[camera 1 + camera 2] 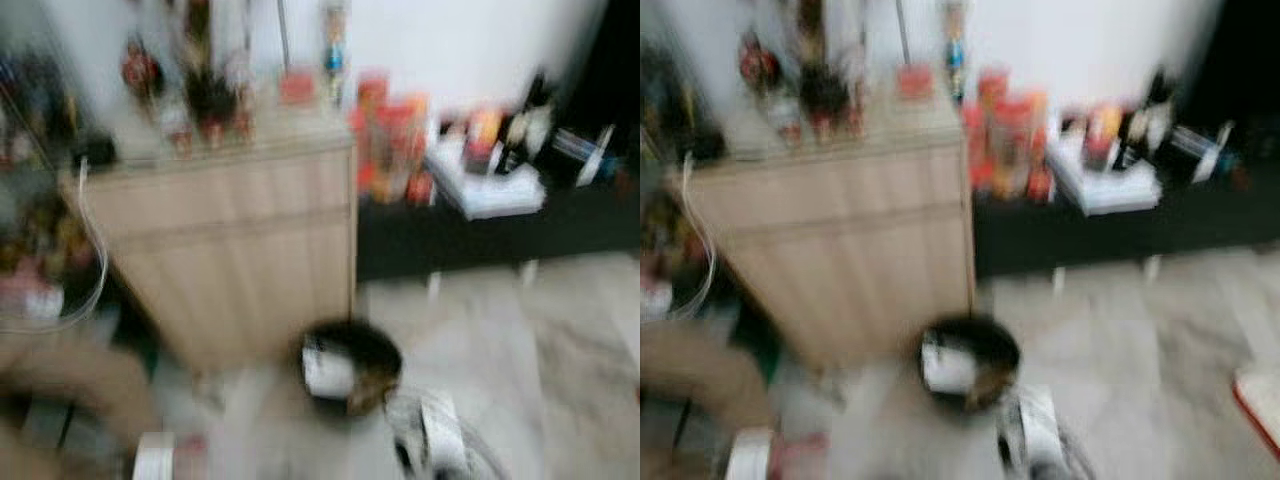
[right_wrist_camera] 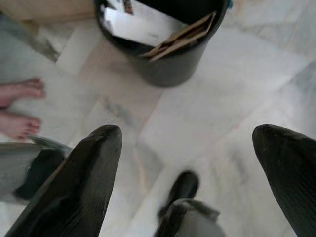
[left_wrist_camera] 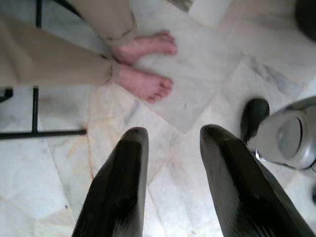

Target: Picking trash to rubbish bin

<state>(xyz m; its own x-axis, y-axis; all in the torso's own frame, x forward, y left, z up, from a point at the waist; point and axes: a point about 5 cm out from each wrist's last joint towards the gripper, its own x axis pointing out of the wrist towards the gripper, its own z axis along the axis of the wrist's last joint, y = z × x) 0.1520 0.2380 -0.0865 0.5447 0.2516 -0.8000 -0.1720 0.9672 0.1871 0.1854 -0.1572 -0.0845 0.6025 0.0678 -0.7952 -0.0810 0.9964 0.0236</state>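
The head views are blurred. A round black rubbish bin (image 1: 350,365) stands on the pale marble floor in front of a wooden cabinet, with white paper and brown cardboard inside (image 2: 163,49). My right gripper (image 2: 190,131) hangs above the floor a short way from the bin, fingers wide open and empty. My left gripper (image 3: 173,131) is also open over bare floor, holding nothing.
A person in beige trousers sits barefoot (image 3: 145,81) close on my left. The wooden cabinet (image 1: 230,250) carries bottles. A low black bench (image 1: 500,235) with clutter runs along the wall on the right. Black chair legs (image 3: 34,98) stand near the person.
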